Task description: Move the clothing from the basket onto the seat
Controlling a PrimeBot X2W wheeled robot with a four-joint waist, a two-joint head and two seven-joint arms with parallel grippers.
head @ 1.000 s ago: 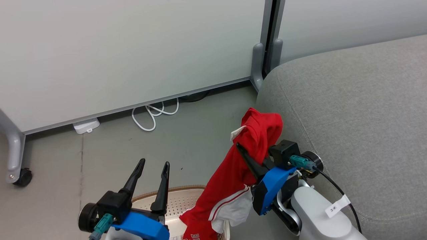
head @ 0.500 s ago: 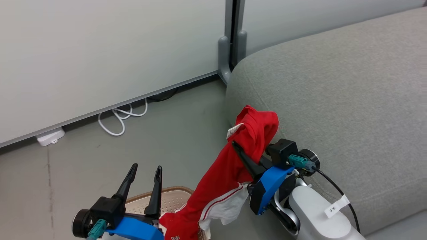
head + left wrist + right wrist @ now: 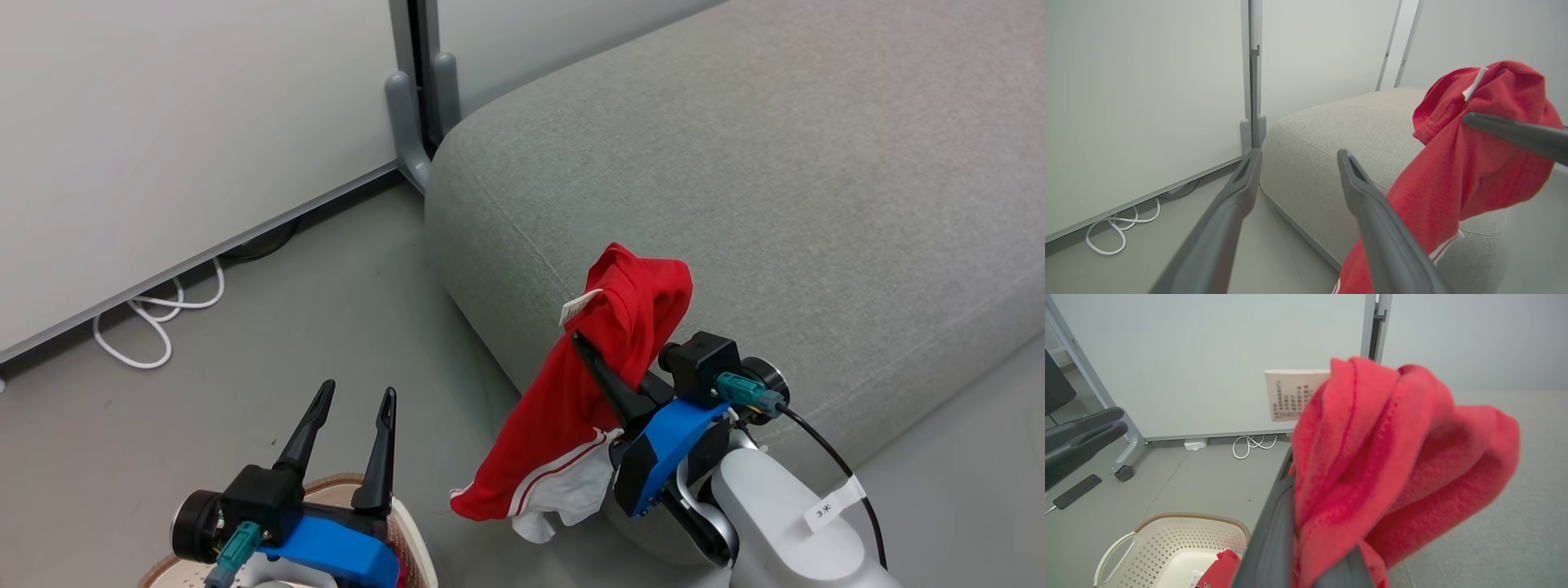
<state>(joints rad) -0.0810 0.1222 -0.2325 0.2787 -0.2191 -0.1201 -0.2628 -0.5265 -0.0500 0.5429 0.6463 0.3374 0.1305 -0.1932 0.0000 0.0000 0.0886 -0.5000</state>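
Observation:
My right gripper [image 3: 596, 349] is shut on a bright-red garment with white trim, the clothing [image 3: 608, 359], which hangs free from its fingers [image 3: 1274, 539] just in front of the seat's front edge. The seat [image 3: 735, 163] is a large grey fabric cushion at the upper right of the head view. At the lower left my left gripper [image 3: 357, 390] stands open and empty above the basket [image 3: 412, 539], a cream perforated tub. Another red piece of clothing [image 3: 1218, 569] lies in the basket [image 3: 1167, 539]. From the left wrist, the open gripper [image 3: 1299, 153] points at the seat's corner, with the held clothing [image 3: 1453, 179] to its right.
A pale partition wall [image 3: 163, 122] with a grey post [image 3: 408, 122] stands behind the floor, left of the seat. A white cable [image 3: 155, 327] loops at its foot. On the floor lie a dark phone [image 3: 1077, 491] and a caster wheel [image 3: 1124, 473].
The camera has swung right, bringing more of the seat into view. The red garment's lower end has moved sideways clear of the basket and hangs free. Both grippers keep their states.

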